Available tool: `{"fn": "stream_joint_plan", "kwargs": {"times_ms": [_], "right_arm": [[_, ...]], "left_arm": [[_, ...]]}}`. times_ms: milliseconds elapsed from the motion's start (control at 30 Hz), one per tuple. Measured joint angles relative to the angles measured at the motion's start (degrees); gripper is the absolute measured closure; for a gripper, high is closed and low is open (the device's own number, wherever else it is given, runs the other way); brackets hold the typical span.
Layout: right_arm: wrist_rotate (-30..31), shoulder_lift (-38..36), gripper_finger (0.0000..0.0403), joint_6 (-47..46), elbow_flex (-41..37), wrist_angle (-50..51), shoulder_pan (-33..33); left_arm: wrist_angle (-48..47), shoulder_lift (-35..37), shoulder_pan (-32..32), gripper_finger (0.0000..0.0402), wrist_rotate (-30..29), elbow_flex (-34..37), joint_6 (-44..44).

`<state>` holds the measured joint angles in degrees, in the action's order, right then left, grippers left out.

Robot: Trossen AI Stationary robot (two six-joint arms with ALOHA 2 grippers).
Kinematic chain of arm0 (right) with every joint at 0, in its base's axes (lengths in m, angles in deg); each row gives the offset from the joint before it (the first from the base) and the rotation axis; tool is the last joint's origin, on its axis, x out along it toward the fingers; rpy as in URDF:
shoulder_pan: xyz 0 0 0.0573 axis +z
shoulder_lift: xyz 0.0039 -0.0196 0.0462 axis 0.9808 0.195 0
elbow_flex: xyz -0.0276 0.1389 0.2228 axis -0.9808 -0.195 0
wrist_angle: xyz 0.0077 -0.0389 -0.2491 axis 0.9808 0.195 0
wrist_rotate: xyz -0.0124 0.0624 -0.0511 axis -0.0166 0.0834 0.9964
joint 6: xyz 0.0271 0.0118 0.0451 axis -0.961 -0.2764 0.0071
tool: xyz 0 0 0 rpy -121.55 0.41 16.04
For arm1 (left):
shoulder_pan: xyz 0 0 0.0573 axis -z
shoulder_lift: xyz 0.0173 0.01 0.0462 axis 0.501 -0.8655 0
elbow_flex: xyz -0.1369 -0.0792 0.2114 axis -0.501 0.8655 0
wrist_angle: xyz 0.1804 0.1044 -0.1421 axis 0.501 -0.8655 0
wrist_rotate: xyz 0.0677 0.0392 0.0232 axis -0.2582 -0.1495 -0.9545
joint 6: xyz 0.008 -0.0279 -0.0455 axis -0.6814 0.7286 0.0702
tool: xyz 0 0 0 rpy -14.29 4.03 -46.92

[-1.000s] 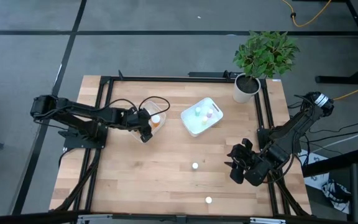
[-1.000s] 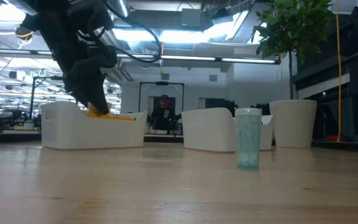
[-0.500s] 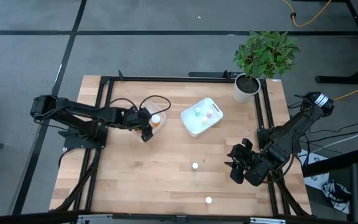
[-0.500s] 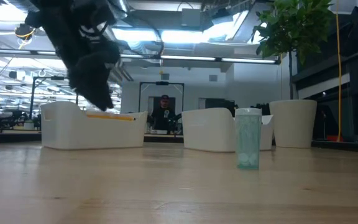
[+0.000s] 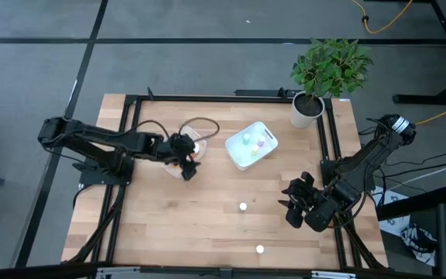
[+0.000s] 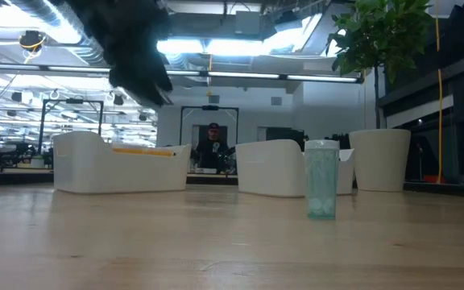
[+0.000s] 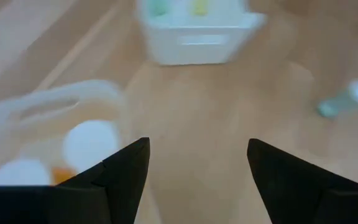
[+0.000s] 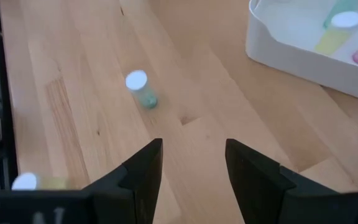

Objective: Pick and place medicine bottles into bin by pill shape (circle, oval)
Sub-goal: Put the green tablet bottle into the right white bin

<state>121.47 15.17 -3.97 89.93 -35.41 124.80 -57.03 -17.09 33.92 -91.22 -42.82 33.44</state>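
Two medicine bottles stand upright on the wooden table: a pale green one [image 5: 242, 207] [image 8: 140, 87] [image 6: 322, 179] and another [image 5: 259, 249] [image 8: 33, 182] near the front edge. The left bin [image 5: 190, 128] holds orange bottles with white caps [image 7: 92, 142]. The white right bin [image 5: 238, 159] holds green, yellow and pink bottles [image 8: 337, 28]. My left gripper [image 5: 188, 167] [image 7: 197, 168] hangs open and empty above the near edge of the left bin. My right gripper [image 5: 289, 203] [image 8: 191, 162] stands open and empty above the table's right side, right of the pale green bottle.
A white plant pot [image 5: 307, 110] with a green plant stands at the table's far right corner. Black frame rails [image 5: 130, 139] run along the table's sides. Bare wood [image 5: 192, 225] lies between the bins and the front edge.
My left gripper has let go of an orange bottle, which now lies in the left bin. It has then risen out of the bin and drifted a little toward the table's centre. My right gripper has kept still.
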Motion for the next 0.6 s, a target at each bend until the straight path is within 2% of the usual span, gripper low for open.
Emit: {"fn": "stream_joint_plan", "kwargs": {"times_ms": [133, 367, 467, 533, 600], "right_arm": [[0.8, 0.0, 0.0226, 0.0, 0.0, -0.7, 0.0], [2.3, 0.0, 0.0226, 0.0, 0.0, -2.0, 0.0], [3.8, 0.0, 0.0226, 0.0, 0.0, -2.8, 0.0], [4.7, 0.0, 0.0226, 0.0, 0.0, -3.5, 0.0], [4.8, 0.0, 0.0226, 0.0, 0.0, -4.5, 0.0]], "left_arm": [[-0.1, 0.3, 8.4, 0.0138, -3.3, -1.8, -7.6], [-0.6, 4.3, 19.4, 0.0138, -3.7, -2.4, -18.9], [-0.4, 4.4, 22.3, 0.0138, -3.6, -2.4, -14.1], [-2.9, 4.5, 23.4, 0.0138, -3.7, -2.5, -14.8], [-7.3, 5.3, 23.4, 0.0138, -7.4, -2.4, -13.1]]}}
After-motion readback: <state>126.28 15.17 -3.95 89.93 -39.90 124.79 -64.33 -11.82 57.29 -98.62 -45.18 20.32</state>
